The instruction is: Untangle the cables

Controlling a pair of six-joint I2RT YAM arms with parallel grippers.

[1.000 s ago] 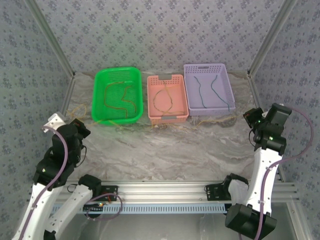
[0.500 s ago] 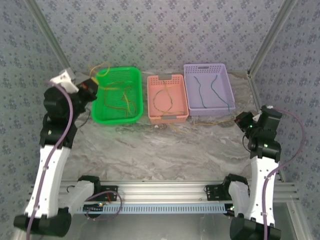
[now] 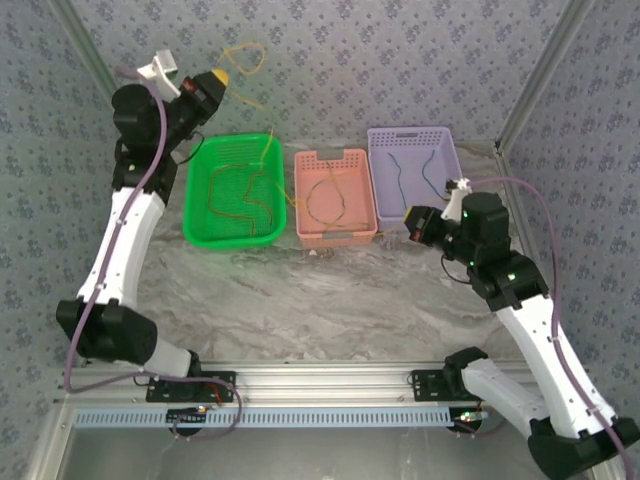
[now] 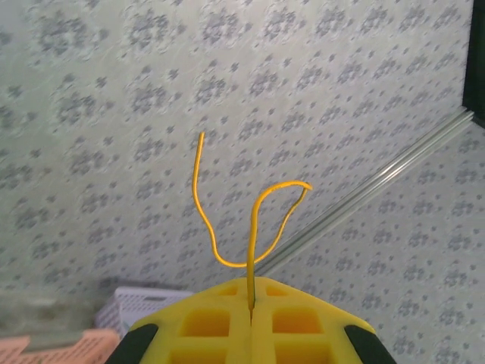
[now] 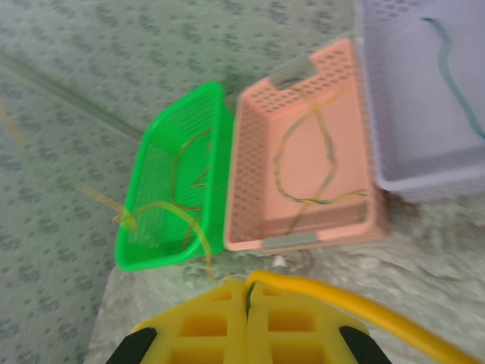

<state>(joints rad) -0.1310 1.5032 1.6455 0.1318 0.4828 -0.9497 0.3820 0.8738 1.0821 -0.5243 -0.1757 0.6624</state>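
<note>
Slanting over the green basket (image 3: 232, 241), the yellow cable (image 3: 243, 47) hangs between both clamped grippers, left gripper (image 3: 219, 77) high, right gripper (image 3: 412, 226) low.

Three walls (image 3: 350, 60) close in the space, all papered in pale grey-blue with a small repeating print of darker floral sprigs, and slanting aluminium posts (image 3: 541, 70) mark the corners where the back wall meets the side walls. The worktop (image 3: 330, 300) has a grey and cream marbled surface with soft wavy veining, and along its near edge runs a ribbed aluminium rail (image 3: 330, 382) with a pale blue slotted strip (image 3: 330, 415) just below it. The light is even and diffuse, with only faint, soft-edged shadows on the worktop.
</note>
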